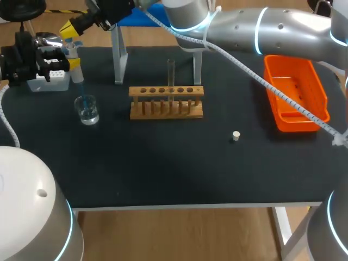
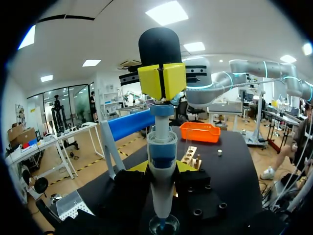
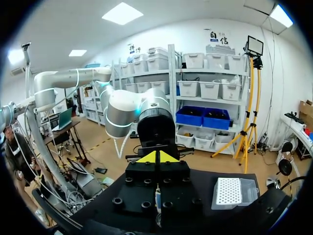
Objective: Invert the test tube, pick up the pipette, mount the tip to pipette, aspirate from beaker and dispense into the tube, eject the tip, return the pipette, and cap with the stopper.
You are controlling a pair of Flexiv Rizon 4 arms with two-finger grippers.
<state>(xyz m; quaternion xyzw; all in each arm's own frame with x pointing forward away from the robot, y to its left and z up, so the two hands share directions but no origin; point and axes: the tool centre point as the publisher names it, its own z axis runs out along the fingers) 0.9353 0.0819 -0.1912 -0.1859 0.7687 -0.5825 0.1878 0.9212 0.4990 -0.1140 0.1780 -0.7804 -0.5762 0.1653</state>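
Observation:
My left gripper [image 1: 64,61] is shut on the white and blue pipette [image 1: 74,65], holding it upright at the far left. The pipette's tip [image 1: 80,93] points down into the glass beaker [image 1: 87,110] of clear liquid. In the left wrist view the pipette [image 2: 161,147] stands between my fingers, with the beaker [image 2: 164,226] right below. My right gripper [image 1: 68,30] reaches across from the right, shut, its yellow tips [image 2: 161,81] resting on the pipette's top button. A test tube [image 1: 171,76] stands upright in the wooden rack [image 1: 166,103]. The small white stopper [image 1: 235,136] lies on the mat.
A white tip box [image 1: 49,80] sits behind the beaker and shows beside my right gripper [image 3: 157,157] as well [image 3: 230,191]. An orange bin [image 1: 296,95] is at the right. The white pipette stand [image 1: 118,54] rises behind the rack.

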